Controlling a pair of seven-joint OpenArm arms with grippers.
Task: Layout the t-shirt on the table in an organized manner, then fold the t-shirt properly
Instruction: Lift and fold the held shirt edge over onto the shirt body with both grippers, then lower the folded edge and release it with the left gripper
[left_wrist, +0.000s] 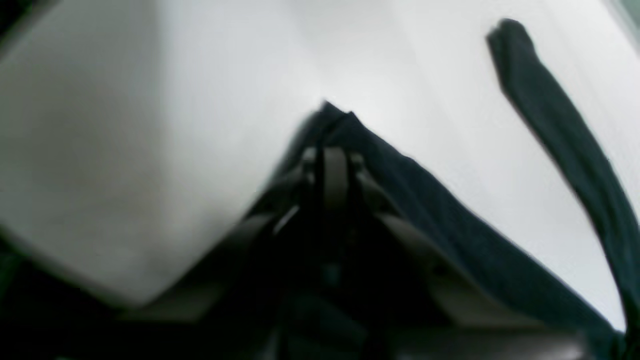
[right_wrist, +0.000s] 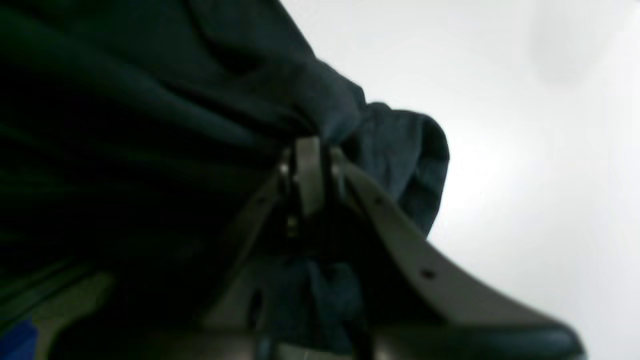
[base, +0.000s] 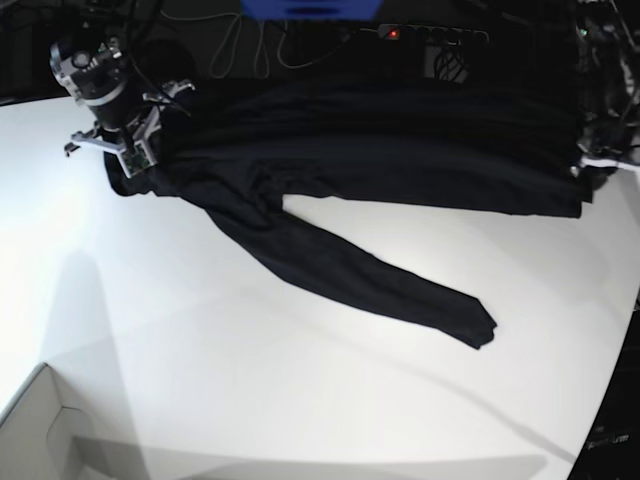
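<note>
Presently, item one: the t-shirt (base: 330, 160), black, stretched in a long band across the far side of the table (base: 300, 380), one long limp strip of cloth trailing from near its left end toward the near right and lying flat on the white top.

Item two: right gripper (right_wrist: 307, 165), at the far left of the scene, clenched on a bunched corner of the t-shirt; the cloth puckers around the closed jaws.

Item three: left gripper (left_wrist: 332, 162), at the far right, likewise clamped on a pointed edge of the fabric, which lifts off the table toward it.

Progress, as a judgement: layout under way, not finished. The cloth is pulled taut between the two holds, but the body still shows ridges and the trailing strip lies askew. No fold appears made; all folding seems left to do.

Item four: surface, glossy white, curved near edge, carrying soft shadows. A white box (base: 40, 430) sits at the near left corner.

Item five: surroundings beyond the far edge, dark, with cables (base: 260, 40) and a small red light (base: 394, 33).
</note>
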